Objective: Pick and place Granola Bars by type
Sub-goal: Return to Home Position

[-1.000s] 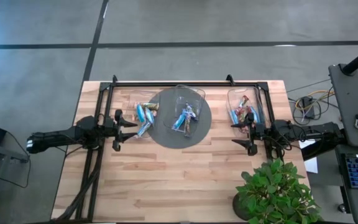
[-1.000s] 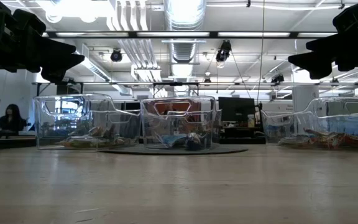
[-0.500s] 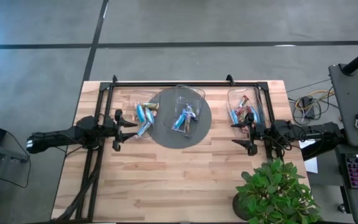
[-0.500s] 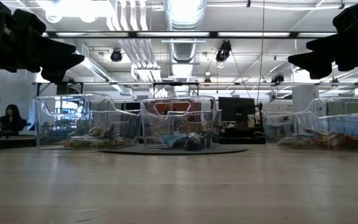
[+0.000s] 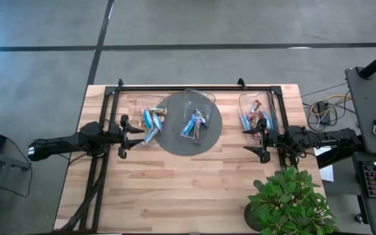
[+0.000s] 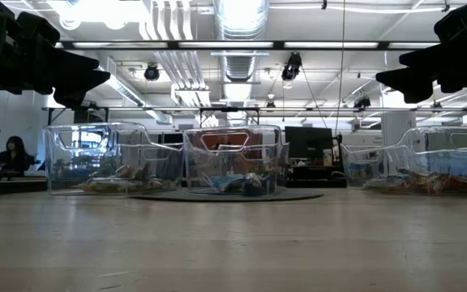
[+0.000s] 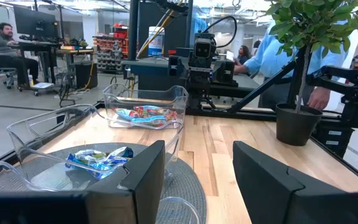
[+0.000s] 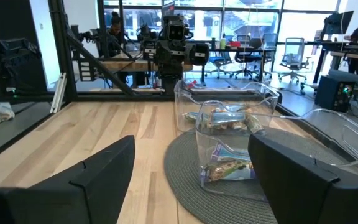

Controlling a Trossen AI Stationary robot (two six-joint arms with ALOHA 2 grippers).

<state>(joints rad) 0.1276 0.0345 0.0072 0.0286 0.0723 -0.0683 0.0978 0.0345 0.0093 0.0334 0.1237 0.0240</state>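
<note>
nothing has moved over the last second: our left gripper and right gripper hang spread and empty beside the outer bins. granola bars lie in all three bins; we judge a low swing could clip a wall and tip one

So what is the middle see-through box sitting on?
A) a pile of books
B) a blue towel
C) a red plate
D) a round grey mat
D: seen from above, the middle clear bin stands on a round grey mat. The low view shows the mat as a dark flat disc under the bin.
</note>
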